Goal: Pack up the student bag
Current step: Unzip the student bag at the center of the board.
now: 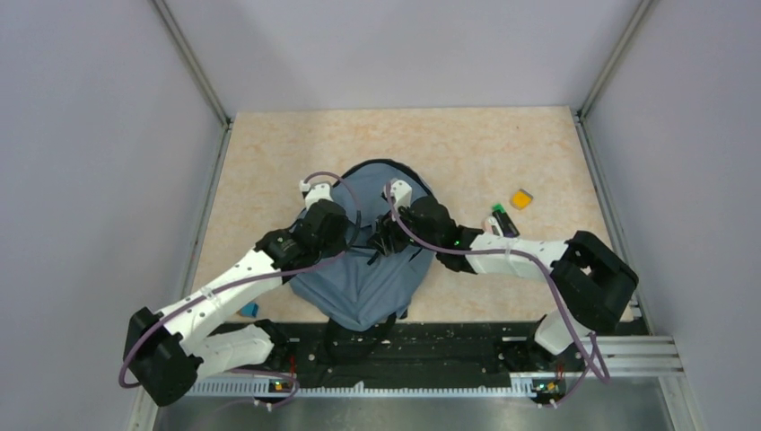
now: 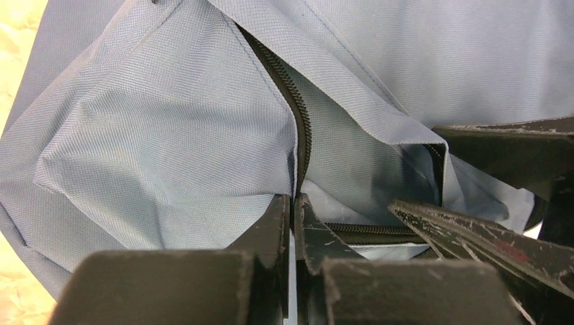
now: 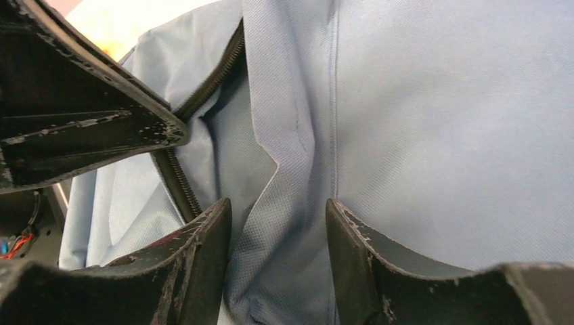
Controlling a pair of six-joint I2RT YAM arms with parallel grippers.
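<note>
Item: student bag (image 1: pixel 359 296), mid-worktop (image 1: pixel 502 153), long axis running away from the arm bases; left hand (image 2: pixel 293 203) clenched on its zipper (image 2: pixel 298 128) edge, right hand (image 3: pixel 277 210) just beside, half-spread astride a fabric fold, grip undeterminable.

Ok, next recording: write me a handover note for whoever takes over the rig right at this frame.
Left gripper: shut, pinching the student bag at its zipper edge.
Right gripper: open, straddling a fabric fold beside the zipper, not clamped.
The bag lies flat on the table between the arms; the zipper looks partly open.
Loose items: orange item and black-green item to the bag's right, blue item by the left arm.
Done: nothing visibly packed.
Left: spread the opening, load the items, probably zip up.
</note>
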